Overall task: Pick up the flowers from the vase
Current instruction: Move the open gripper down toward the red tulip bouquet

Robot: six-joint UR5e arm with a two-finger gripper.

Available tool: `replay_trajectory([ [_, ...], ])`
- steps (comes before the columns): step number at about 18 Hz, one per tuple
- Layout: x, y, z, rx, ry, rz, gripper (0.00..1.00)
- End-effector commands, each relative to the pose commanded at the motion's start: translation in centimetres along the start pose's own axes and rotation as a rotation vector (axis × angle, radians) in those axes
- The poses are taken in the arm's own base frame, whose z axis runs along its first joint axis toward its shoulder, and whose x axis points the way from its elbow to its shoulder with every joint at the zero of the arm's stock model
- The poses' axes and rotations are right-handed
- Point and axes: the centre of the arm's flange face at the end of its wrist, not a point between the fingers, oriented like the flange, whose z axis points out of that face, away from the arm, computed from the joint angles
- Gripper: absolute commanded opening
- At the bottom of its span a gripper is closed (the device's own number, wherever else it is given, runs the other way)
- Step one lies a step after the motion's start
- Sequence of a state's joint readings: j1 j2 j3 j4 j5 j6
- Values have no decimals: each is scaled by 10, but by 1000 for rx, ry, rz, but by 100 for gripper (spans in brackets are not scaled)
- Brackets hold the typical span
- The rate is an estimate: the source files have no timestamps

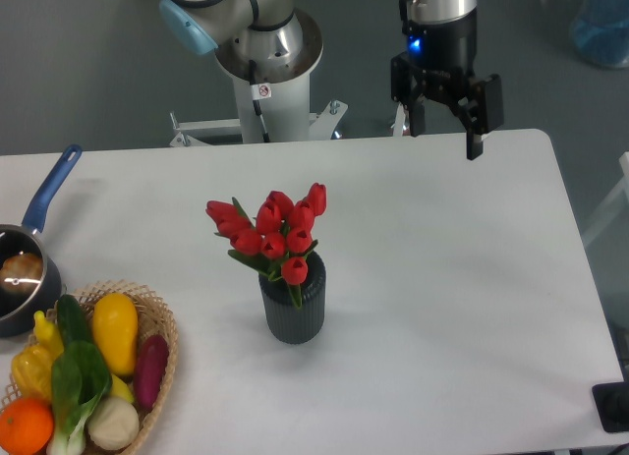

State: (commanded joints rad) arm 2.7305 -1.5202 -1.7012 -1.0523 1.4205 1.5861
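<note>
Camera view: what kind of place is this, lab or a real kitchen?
Likely a robot lab with staged props: the arm's base is mounted behind a plain white table holding flowers in a vase, a produce basket and a saucepan.

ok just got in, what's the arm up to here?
Nothing is grasped yet. The pincer hangs open and empty over the far side of the table, up and to the right of the target. The red tulips sit upright in the dark ribbed vase near the table's middle. At the left edge are a saucepan and a basket of produce, both untouched.
</note>
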Motion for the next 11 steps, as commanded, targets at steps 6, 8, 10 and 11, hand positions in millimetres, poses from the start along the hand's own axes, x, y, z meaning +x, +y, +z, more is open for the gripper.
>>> replay_trajectory([
  [6, -1, -7, 4, 54, 6, -3, 100],
  [8, 1, -12, 9, 105, 17, -10, 100],
  [10, 0, -12, 12, 113, 23, -11, 100],
  [11, 0, -12, 13, 113, 24, -12, 100],
])
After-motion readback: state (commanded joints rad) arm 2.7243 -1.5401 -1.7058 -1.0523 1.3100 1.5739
